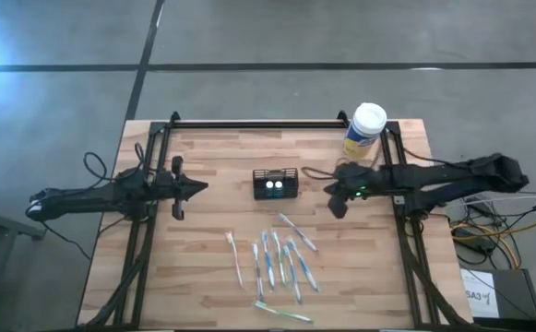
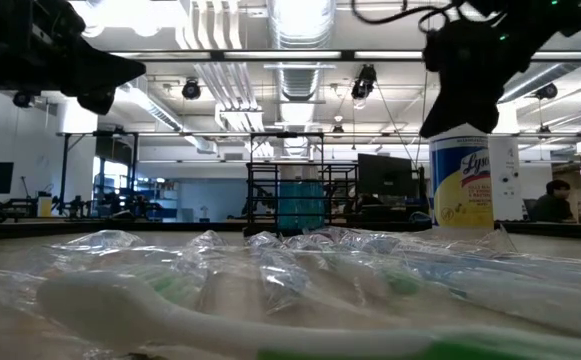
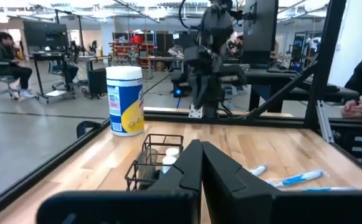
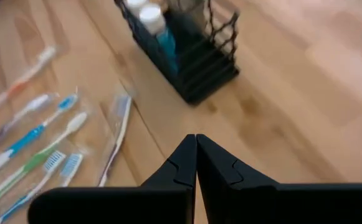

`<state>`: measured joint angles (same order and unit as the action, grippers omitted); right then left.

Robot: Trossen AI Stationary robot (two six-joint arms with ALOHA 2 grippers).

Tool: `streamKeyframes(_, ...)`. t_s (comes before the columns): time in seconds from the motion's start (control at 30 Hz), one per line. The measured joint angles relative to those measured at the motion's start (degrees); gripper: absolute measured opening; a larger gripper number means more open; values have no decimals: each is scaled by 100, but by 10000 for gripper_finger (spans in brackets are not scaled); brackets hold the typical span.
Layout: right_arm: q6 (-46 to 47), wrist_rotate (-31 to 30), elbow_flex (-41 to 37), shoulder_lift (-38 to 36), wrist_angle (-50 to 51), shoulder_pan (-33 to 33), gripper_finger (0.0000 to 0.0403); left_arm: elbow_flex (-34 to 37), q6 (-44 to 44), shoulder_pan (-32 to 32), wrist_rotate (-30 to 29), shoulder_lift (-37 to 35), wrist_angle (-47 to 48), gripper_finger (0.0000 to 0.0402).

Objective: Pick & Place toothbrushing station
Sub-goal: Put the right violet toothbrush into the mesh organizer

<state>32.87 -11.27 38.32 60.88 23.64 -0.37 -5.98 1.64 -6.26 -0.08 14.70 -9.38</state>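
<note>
The toothbrushing station (image 1: 276,184), a small black wire caddy with two white-capped tubes inside, stands on its base at the table's middle; it also shows in the right wrist view (image 4: 181,46) and the left wrist view (image 3: 154,163). My right gripper (image 1: 339,205) is shut and empty, raised to the right of the caddy; in its own view (image 4: 196,144) the fingertips meet. My left gripper (image 1: 181,196) is shut and empty, left of the caddy, pointing at it (image 3: 200,152). Several wrapped toothbrushes (image 1: 277,258) lie flat on the table nearer the front edge.
A yellow canister with a white lid (image 1: 365,131) stands at the far right of the table. A black frame rail (image 1: 258,124) runs along the far edge. One green toothbrush (image 1: 282,312) lies near the front edge, close before the low camera (image 2: 270,320).
</note>
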Motion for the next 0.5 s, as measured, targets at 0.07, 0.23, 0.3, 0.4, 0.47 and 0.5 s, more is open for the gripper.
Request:
streamKeyframes(0.07, 115, 26, 169, 478, -2, 87, 8, 0, 51, 2, 10, 0, 3, 7)
streamKeyframes(0.23, 319, 118, 696, 1605, -21, 383, 8, 0, 84, 2, 50, 0, 32, 7)
streamKeyframes(0.3, 318, 131, 948, 2025, -32, 510, 8, 0, 134, 2, 50, 0, 41, 7)
streamKeyframes(0.4, 294, 150, 1372, 2616, -21, 674, 8, 0, 195, 7, 57, 0, 41, 7)
streamKeyframes(0.47, 45, 240, 1687, 2977, -12, 775, 9, 0, 202, 7, 64, 0, 44, 7)
streamKeyframes(0.5, -105, 240, 1851, 3143, -7, 831, 9, 0, 204, 7, 66, 0, 43, 7)
